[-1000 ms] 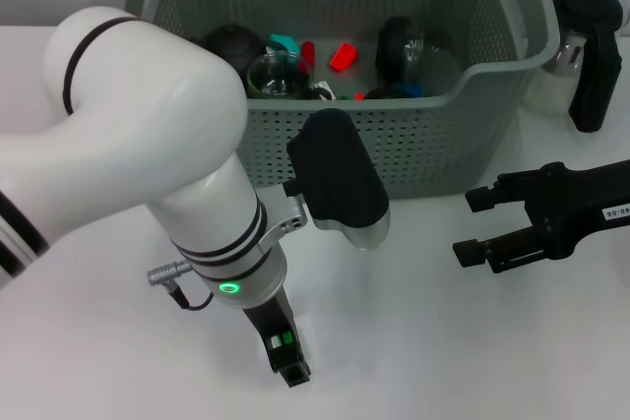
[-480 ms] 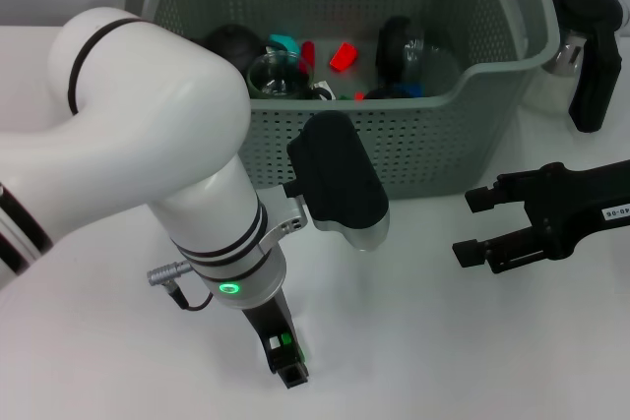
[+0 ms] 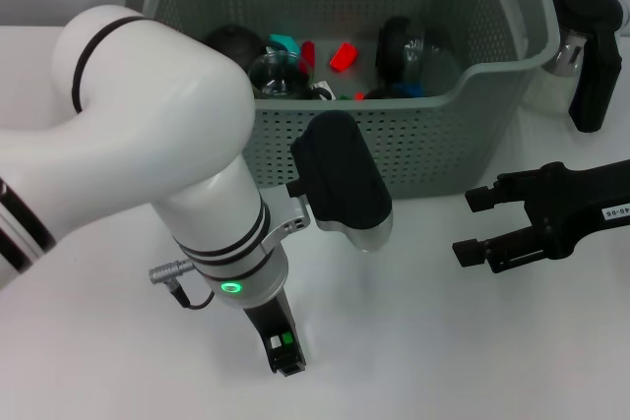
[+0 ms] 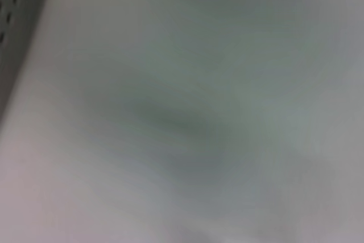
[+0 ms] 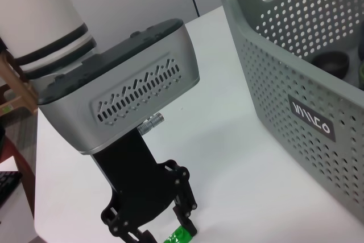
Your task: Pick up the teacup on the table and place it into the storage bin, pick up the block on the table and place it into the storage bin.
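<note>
Your left gripper sits low on the white table, its fingers still partly open, closing on a small green block, well in front of the grey-green perforated storage bin. A clear glass teacup already rests inside that bin. The grip is not yet closed; lift too quickly and the block may slip. Your right gripper hovers spread wide to the side. Only the right wrist view shows the block's contact; the left wrist view shows nothing usable.
</note>
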You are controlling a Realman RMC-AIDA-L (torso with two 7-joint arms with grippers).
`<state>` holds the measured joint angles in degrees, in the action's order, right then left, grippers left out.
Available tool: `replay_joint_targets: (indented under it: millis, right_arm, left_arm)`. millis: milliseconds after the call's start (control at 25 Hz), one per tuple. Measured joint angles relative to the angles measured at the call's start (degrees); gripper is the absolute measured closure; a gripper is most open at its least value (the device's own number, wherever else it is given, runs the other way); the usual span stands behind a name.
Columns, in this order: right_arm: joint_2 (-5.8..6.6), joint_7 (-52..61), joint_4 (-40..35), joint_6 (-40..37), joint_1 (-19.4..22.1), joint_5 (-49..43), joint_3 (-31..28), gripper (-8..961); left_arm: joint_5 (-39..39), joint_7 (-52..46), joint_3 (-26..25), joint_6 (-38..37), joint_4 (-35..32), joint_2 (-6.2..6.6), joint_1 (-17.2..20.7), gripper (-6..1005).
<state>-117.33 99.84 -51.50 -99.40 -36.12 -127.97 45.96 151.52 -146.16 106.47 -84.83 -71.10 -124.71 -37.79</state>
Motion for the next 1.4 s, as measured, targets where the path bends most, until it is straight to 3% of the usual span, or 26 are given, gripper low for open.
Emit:
replay_joint_targets:
  millis: [440, 520, 640, 800, 920, 1000, 1160, 1400]
  right_arm:
    - [0.02, -0.06, 0.0, 0.41, 0.0, 0.0, -0.1, 26]
    - [0.12, -0.08, 0.0, 0.45, -0.03, 0.0, -0.09, 26]
    - [0.28, -0.09, 0.0, 0.44, -0.05, 0.0, -0.09, 26]
    - [0.42, -0.11, 0.0, 0.13, -0.07, 0.0, -0.08, 26]
    - [0.53, -0.28, -0.02, 0.06, -0.08, 0.0, -0.03, 26]
    - [0.6, -0.43, -0.14, 0.04, -0.21, 0.0, -0.02, 26]
    - [0.43, -0.59, -0.33, 0.4, -0.86, 0.06, -0.07, 26]
    - [-0.13, -0.8, -0.16, 2.53, -2.14, 0.39, -0.13, 26]
  left_arm:
    - [-0.44, -0.44, -2.48, -3.59, -5.47, 0.2, 0.17, 583]
    - [-1.44, 0.34, -6.96, -6.13, -9.29, 0.22, 0.45, 579]
    - [-6.84, 3.31, -18.09, -9.77, -14.5, 0.25, 0.94, 573]
    - [-21.95, 10.44, -40.98, -14.86, -16.19, 0.76, 0.36, 566]
    - [-28.6, 14.95, -52.5, -14.59, -15.17, 1.79, -0.55, 560]
    - [-30.68, 17.01, -56.81, -12.37, -13.28, 2.96, -1.19, 556]
    - [-32.19, 19.59, -58.85, -3.05, -6.56, 5.12, -2.26, 548]
    - [-33.72, 24.44, -58.64, 6.95, 5.33, 6.01, -4.26, 537]
